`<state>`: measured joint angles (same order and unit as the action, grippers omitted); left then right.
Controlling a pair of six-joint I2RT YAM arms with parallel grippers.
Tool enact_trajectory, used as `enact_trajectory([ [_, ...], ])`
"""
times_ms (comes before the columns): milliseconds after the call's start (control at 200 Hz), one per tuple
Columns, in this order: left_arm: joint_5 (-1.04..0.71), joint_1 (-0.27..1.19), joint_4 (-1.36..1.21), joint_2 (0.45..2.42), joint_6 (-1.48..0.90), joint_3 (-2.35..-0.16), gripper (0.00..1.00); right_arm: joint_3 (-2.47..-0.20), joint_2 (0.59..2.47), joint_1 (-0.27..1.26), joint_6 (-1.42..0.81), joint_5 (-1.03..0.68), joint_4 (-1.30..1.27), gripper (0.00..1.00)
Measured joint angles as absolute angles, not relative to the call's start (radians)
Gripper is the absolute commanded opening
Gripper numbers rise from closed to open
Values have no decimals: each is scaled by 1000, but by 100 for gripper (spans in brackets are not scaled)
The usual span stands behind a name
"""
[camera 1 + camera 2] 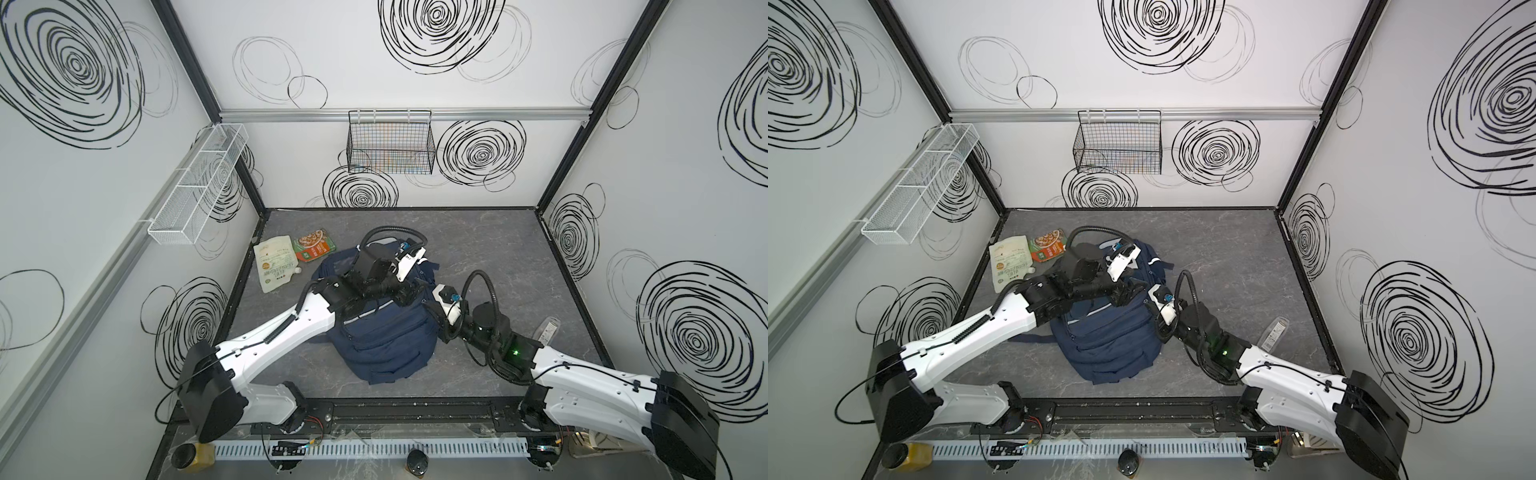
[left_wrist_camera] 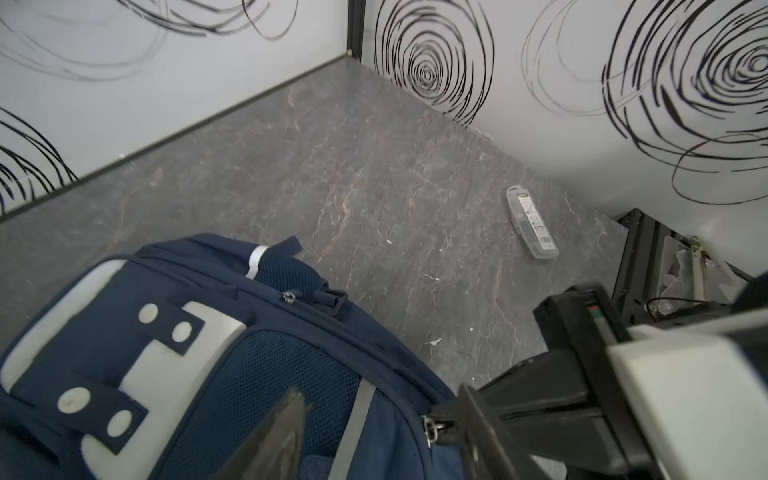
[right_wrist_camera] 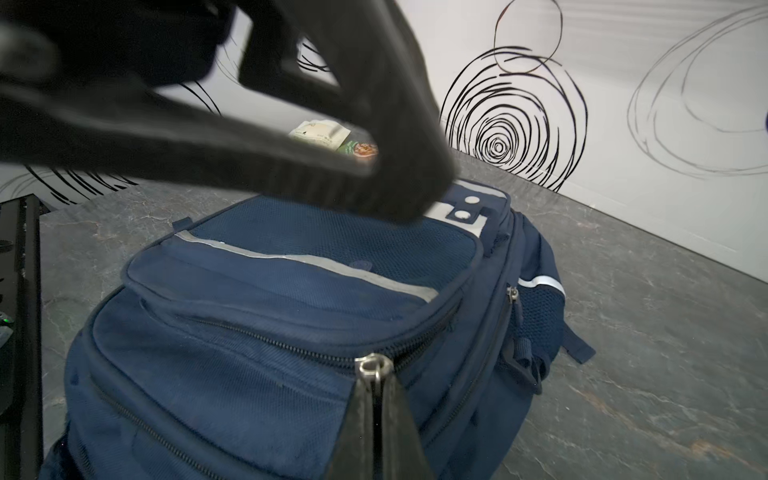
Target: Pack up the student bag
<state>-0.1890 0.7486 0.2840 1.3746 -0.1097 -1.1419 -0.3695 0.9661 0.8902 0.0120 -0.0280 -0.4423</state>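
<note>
The grey counter (image 3: pixel 623 332) is carrying the soft navy fabric backpack (image 3: pixel 249 332), lying flat centrally. The left end effector (image 2: pixel 380 392) is hovering above, jaws parted, empty; the right end effector (image 3: pixel 376 382) is pinching its small metal zip pull (image 3: pixel 375 368), probably the firmest hold.

The student bag (image 1: pixel 386 345) is lying mid-table (image 1: pixel 498 257). A pouch (image 1: pixel 276 264) and a packet (image 1: pixel 313 249) are lying side by side behind it to the left. A case (image 1: pixel 547 330) is lying well apart on its right, near the table's edge.
</note>
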Motion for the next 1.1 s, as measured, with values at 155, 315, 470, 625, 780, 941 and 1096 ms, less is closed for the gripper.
enact_trajectory([
  [155, -186, 733, 382, 1489, -160, -1252, 54, -326, 944, 910, 63, 25, -500, 0],
  [315, -210, 732, 416, 1528, -215, -1288, 53, -311, 945, 933, 122, 71, -537, 0],
  [470, -251, 730, 466, 1594, -264, -1355, 46, -311, 947, 946, 180, 113, -555, 0],
  [625, -286, 725, 524, 1688, -294, -1414, 37, -311, 959, 956, 229, 141, -558, 0],
  [780, -258, 735, 572, 1717, -300, -1457, 20, -311, 965, 963, 263, 168, -551, 0],
  [941, -229, 739, 586, 1717, -305, -1468, 0, -311, 965, 971, 274, 194, -548, 0],
  [1096, -223, 732, 583, 1710, -308, -1468, 10, -311, 965, 979, 278, 223, -548, 0],
])
